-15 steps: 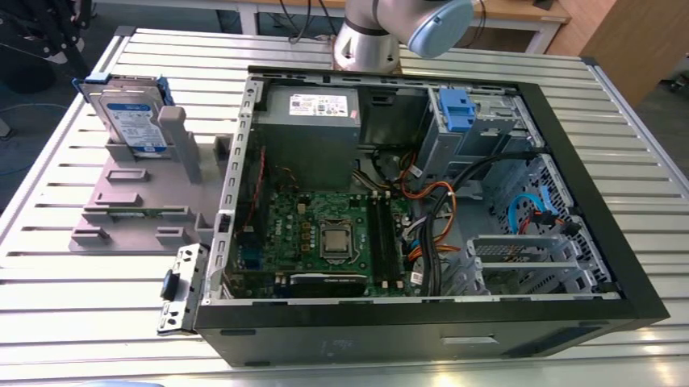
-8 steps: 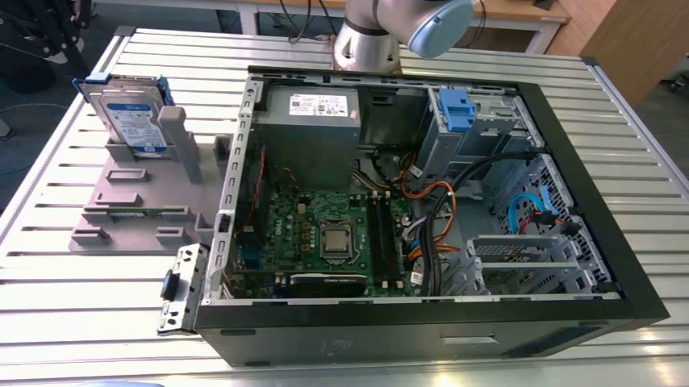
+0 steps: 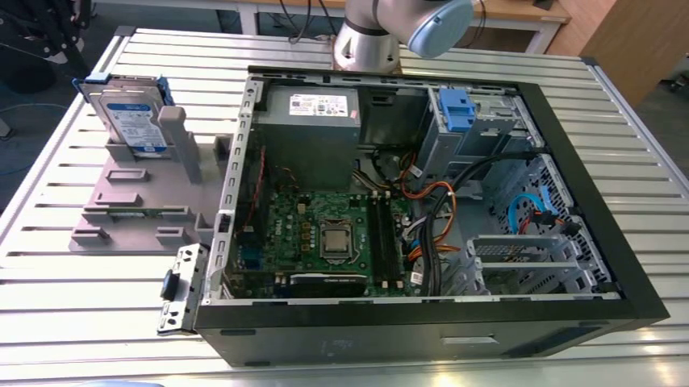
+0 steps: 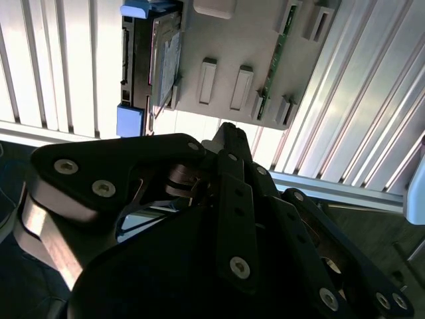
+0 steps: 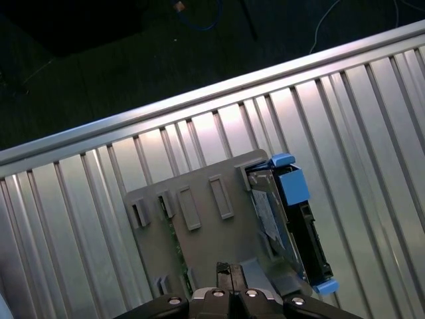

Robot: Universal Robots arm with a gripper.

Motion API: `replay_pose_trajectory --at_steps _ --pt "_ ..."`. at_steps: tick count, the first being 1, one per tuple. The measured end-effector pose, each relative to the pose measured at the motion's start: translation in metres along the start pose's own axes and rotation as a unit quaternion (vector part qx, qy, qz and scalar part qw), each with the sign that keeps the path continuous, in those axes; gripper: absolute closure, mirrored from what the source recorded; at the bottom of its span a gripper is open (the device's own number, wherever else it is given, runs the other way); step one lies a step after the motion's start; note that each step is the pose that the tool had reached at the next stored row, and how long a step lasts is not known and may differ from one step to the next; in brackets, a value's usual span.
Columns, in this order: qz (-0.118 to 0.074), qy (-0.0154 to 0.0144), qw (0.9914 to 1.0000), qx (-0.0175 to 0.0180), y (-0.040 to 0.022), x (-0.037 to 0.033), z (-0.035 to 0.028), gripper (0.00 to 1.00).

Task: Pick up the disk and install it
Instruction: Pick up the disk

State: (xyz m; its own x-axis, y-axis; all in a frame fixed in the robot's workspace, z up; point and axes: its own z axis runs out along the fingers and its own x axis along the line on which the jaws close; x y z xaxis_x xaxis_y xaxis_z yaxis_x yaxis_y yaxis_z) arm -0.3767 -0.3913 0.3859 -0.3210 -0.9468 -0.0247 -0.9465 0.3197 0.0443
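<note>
One hard drive awaits collection: the disk (image 3: pixel 127 113) stands on edge in a slot of a grey holder (image 3: pixel 140 201) on the slatted metal table (image 3: pixel 64 282), to the exterior view's left of the open computer case (image 3: pixel 431 201). Both wrist views look down on the holder (image 4: pixel 246 40) (image 5: pixel 206 246). In them the gripper (image 4: pixel 227 129) (image 5: pixel 224 271) hangs above it, its two fingers brought together on nothing, near the disk (image 4: pixel 163 63) (image 5: pixel 279 212) but clear of it. The drive is likely rigid and fairly heavy for its size, with smooth metal faces that could slip, and it would not take a knock well. The surest hold is probably across its two flat faces at the exposed upper edge, since the blue plastic bracket around it may flex under a pinch.
</note>
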Motion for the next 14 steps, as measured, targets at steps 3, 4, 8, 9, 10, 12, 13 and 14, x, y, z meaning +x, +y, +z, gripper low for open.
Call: replay_pose_trajectory --at_steps 3,4,8,9,10,12,13,14 --pt "-0.001 0.0 1.0 0.0 0.0 0.0 0.0 0.89" --pt "-0.001 0.0001 1.0 0.0 0.0 0.0 0.0 0.89" --pt "-0.003 0.0001 1.0 -0.0001 0.0 0.0 0.0 0.89" --pt "-0.003 0.0001 1.0 -0.0001 0.0 0.0 0.0 0.89" --pt "-0.003 0.0002 0.99999 -0.0001 0.0 0.0 0.0 0.89" --pt "-0.004 0.0002 0.99999 -0.0001 0.0 0.0 0.0 0.89" --pt "-0.004 0.0002 0.99999 -0.0001 0.0 0.0 0.0 0.89" --pt "-0.005 0.0002 0.99999 -0.0001 0.0 0.0 0.0 0.89"
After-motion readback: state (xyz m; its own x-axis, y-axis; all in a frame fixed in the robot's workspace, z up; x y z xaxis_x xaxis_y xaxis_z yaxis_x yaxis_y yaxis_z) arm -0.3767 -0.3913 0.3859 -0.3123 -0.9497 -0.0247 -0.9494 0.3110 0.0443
